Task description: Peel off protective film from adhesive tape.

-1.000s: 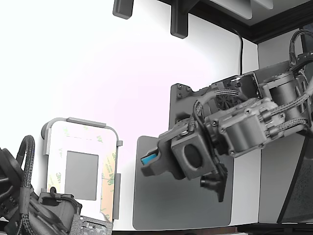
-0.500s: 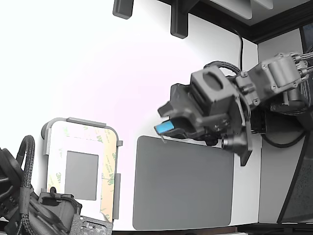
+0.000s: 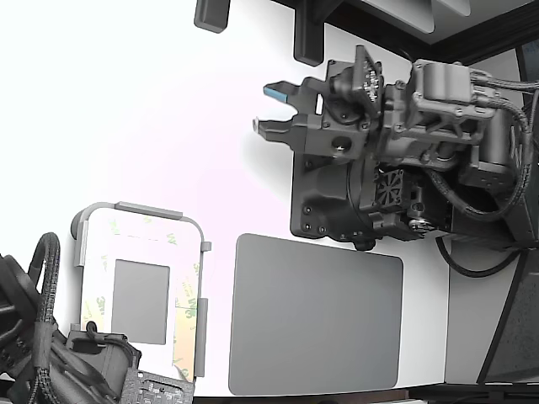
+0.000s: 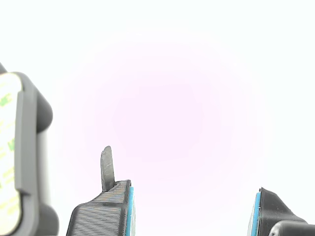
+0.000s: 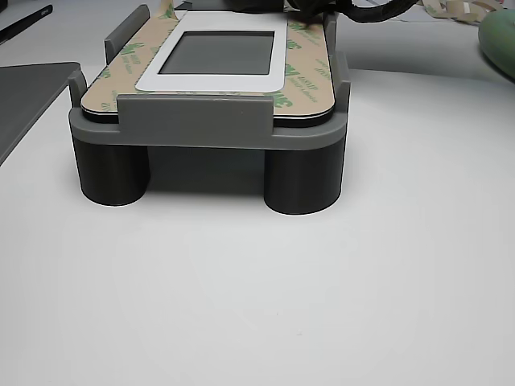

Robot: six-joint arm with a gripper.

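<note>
The gripper (image 3: pixel 271 108) hovers over the bench (image 3: pixel 152 109), fingers (image 4: pixel 106 211) spread and empty, well apart from the plate (image 5: pixel 211 79). The protective film (image 5: pixel 304 76) lies flat along the plate's edges in its grey holder (image 5: pixel 205 121). It looks thin, light and tearable; best pinched at a lifted corner.

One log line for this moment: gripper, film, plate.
gripper: open, empty, away from fixture | protective film: on plate edges | plate: seated in grey fixture
</note>
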